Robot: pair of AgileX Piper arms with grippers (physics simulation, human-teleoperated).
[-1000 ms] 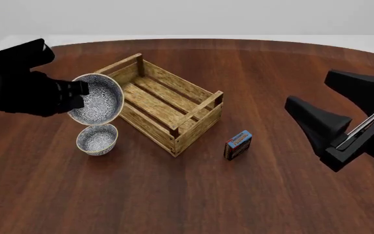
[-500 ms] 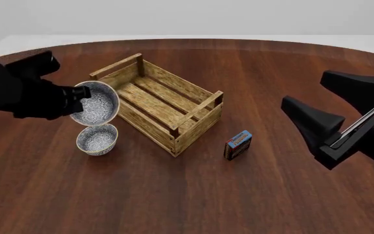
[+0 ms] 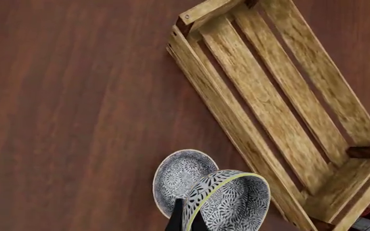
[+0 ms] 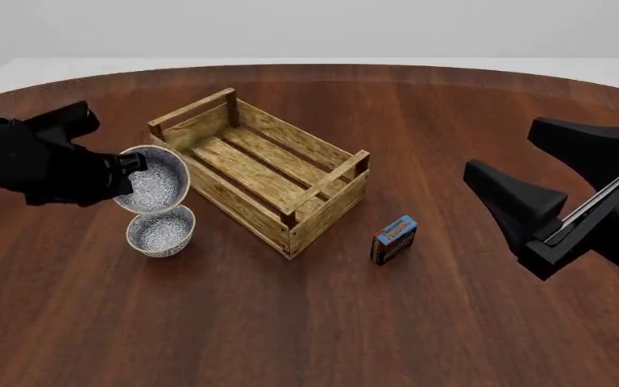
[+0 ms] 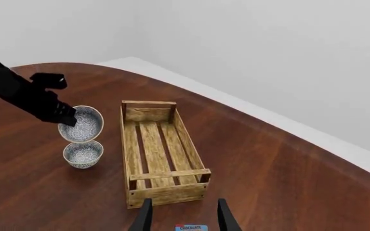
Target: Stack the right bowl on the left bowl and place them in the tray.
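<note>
From the front: left claw (image 4: 129, 165) clamped on the rim of the right bowl (image 4: 157, 179), held tilted in the air directly above the left bowl (image 4: 161, 230), which sits upright on the counter (image 4: 288, 322) just beside the tray's (image 4: 326, 205) near-left side. Tray empty, set at an angle mid-counter; small blue-and-red box (image 4: 393, 239) standing near its right corner. Right claw (image 4: 551, 181) raised well off to the right, jaws spread apart, holding nothing. From the left wrist: patterned right bowl (image 3: 230, 204) pinched at its yellowish rim by dark fingertips (image 3: 175, 219), overlapping the left bowl (image 3: 178, 175) below, slatted tray (image 3: 281, 110) just beside both. From the right wrist: two fingertips (image 5: 145, 219) apart, framing the box (image 5: 191, 227); tray (image 5: 133, 144) ahead, bowls beside it, one (image 5: 82, 124) above the other (image 5: 83, 153).
</note>
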